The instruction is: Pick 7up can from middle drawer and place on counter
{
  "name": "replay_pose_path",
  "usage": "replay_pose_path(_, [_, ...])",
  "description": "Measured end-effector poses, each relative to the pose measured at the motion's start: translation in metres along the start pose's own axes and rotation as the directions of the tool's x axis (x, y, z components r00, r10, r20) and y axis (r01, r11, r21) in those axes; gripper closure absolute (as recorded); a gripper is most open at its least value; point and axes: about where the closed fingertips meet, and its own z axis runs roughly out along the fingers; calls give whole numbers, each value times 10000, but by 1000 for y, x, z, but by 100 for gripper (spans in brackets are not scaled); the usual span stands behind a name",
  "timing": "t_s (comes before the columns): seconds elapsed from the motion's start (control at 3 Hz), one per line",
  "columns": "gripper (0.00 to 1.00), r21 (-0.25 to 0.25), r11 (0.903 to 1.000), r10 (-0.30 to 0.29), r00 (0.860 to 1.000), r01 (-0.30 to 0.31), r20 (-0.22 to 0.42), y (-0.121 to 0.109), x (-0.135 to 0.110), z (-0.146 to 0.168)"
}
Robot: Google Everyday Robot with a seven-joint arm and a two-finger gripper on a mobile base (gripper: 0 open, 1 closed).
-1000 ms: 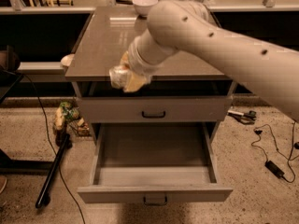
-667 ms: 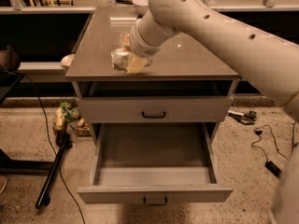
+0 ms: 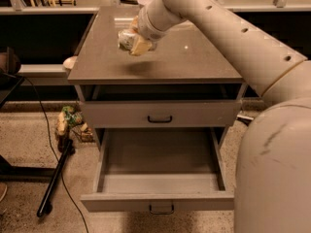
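My gripper (image 3: pixel 133 41) hangs a little above the counter (image 3: pixel 194 62), over its left-middle part. It is opening around the 7up can (image 3: pixel 125 39), a pale silvery can with green print that lies sideways between the tan fingers (image 3: pixel 141 46). A shadow of the can falls on the counter just below. The middle drawer (image 3: pixel 158 152) is pulled wide open below the counter, and its plain grey floor is bare. Its front panel with a dark bar handle (image 3: pixel 161 208) faces me at the bottom.
The top drawer (image 3: pixel 160 114) is closed, with a dark handle. A white bowl (image 3: pixel 146 0) stands at the counter's back edge, partly behind my arm. A pale ledge (image 3: pixel 43 71) runs to the left. A cable, a dark pole (image 3: pixel 56 178) and small clutter lie on the floor at left.
My gripper has carried the can up from the counter's front edge and further back over the counter top. The drawer stays open.
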Motion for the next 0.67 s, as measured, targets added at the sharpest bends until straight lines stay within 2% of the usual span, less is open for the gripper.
replay_pose_path(0.33, [58,230,9974,671,9974,-678,269,-22,17,17])
replay_pose_path(0.67, [34,267,9926,1168,9922,-1180,433,-35,29,25])
